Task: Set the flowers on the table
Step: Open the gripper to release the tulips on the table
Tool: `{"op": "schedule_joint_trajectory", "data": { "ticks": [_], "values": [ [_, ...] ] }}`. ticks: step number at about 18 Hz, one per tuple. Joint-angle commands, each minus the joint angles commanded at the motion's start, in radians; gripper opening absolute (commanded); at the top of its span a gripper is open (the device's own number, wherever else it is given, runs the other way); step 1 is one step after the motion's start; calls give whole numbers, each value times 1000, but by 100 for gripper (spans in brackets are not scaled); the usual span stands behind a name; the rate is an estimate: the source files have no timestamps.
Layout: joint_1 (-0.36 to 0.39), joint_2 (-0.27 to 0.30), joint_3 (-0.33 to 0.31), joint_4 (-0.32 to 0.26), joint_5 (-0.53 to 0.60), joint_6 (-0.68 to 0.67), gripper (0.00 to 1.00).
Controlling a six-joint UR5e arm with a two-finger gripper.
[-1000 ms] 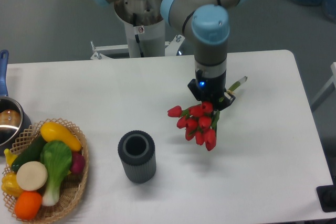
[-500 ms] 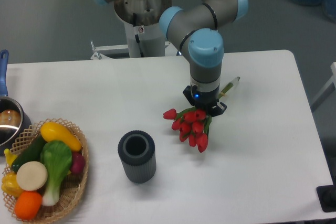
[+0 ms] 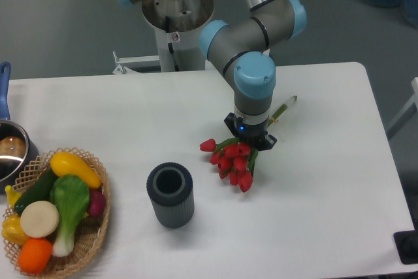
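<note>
Jaws (image 3: 250,140) were clamped on the tulip bunch (image 3: 230,160), whose red buds fanned toward seven o'clock just over the white worktop (image 3: 326,181), with stems poking toward one o'clock. At eight o'clock stood a grey ribbed vase (image 3: 170,195).

- You have a dark grey ribbed vase (image 3: 170,195) standing upright, its mouth open toward the camera.
- At your lower left sits a wicker basket (image 3: 93,233) of vegetables: a yellow squash (image 3: 75,168), a dark green cucumber (image 3: 36,191), a pale green leafy one (image 3: 69,200) and an orange (image 3: 33,255).
- At the left edge a metal pot (image 3: 11,155) with a blue handle (image 3: 4,88) is partly cut off; what it holds is probably brownish, though you cannot tell.
</note>
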Motion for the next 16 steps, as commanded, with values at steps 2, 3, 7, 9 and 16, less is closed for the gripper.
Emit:
{"op": "schedule_joint_trajectory", "data": {
  "ticks": [2, 3, 7, 9, 16],
  "values": [
    [0, -8, 2, 3, -6, 0, 26],
    [-2, -8, 2, 3, -8, 0, 27],
    [2, -12, 23, 9, -3, 11, 79],
    [6, -12, 41, 11, -6, 8, 100],
    [58, -2, 172, 48, -98, -109, 100]
  ]
}}
